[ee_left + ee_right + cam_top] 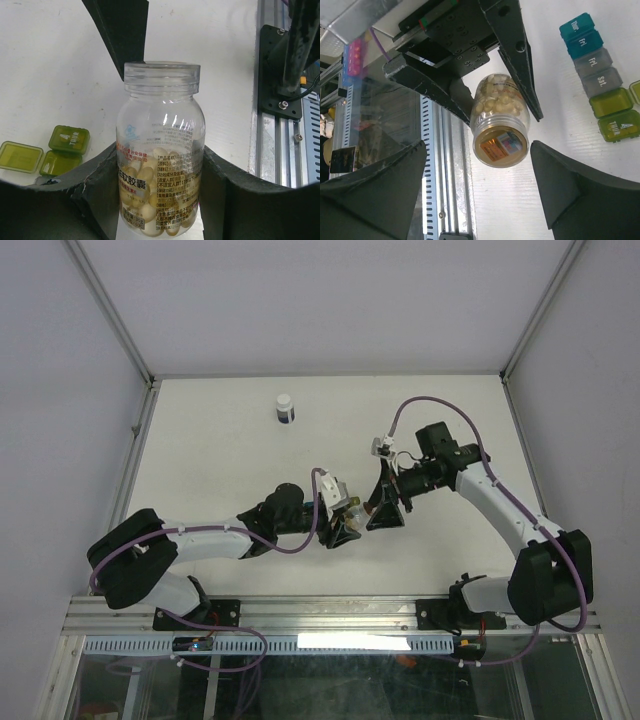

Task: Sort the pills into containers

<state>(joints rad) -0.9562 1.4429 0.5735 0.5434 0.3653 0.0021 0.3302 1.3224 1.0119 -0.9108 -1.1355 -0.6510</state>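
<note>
**A:** What do we have from above?

**B:** We see both arms reaching to the middle of the white surface. The left tool and the right tool are tip to tip there. What sits between them is too small for us to make out from that height. A dark bottle with a white cap stands well apart, toward the far edge.

**A:** And the left wrist view?

**B:** There we see a clear bottle with its clear cap on. The left tool is clamped on it, with a black finger pressed against each side of the body. The pills are pale cream and fill the bottle's lower part, behind a printed label. At lower left, the green end of the pill box lies on the surface, apart from the bottle. We think its lids are flipped open, though that corner shows only part of it.

**A:** Then the right wrist?

**B:** We look straight at the bottle's capped end, with the pills showing through the wall behind it. The left tool's fingers come in from above and hold the body. The right tool's own fingers stand wide apart at either side of the cap, with a clear gap on the left side only, so it grips nothing. The pill box lies along the right edge as a strip running teal, blue, grey, grey, then yellow-green. It sits beside the bottle and does not touch it. We see no pills in its compartments from here.
</note>
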